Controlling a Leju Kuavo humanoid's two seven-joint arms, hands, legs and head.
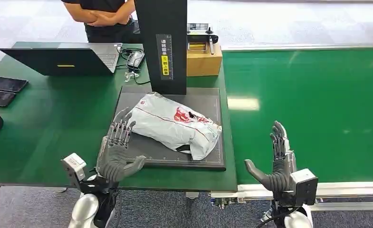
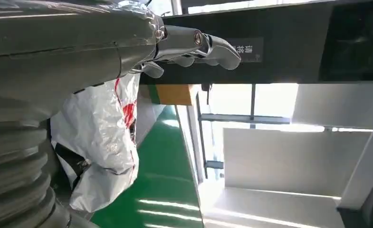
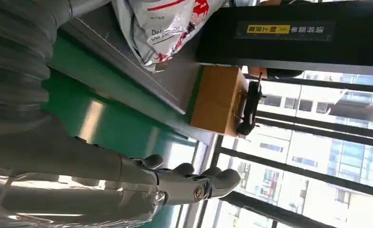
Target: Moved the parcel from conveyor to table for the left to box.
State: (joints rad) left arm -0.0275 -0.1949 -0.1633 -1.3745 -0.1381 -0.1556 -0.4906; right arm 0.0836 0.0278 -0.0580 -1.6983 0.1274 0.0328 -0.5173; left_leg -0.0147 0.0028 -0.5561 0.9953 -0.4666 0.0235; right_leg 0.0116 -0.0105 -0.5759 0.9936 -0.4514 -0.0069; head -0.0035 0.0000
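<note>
Hands nearest: left hand empty, fingers spread, tips at the parcel's left edge, contact unclear. Right hand empty, fingers apart, over the green conveyor, well clear of the bag. Parcel lies flat on the dark mat on the table, in front of the black post. Looks like a soft, slick, light poly mailer; best pinched at a crumpled end, not the flat face.

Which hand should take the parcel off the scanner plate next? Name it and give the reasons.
Left. The left hand is open right beside the parcel on the dark plate, fingertips at its edge. The right hand hangs open over the green conveyor, well apart from it.
</note>
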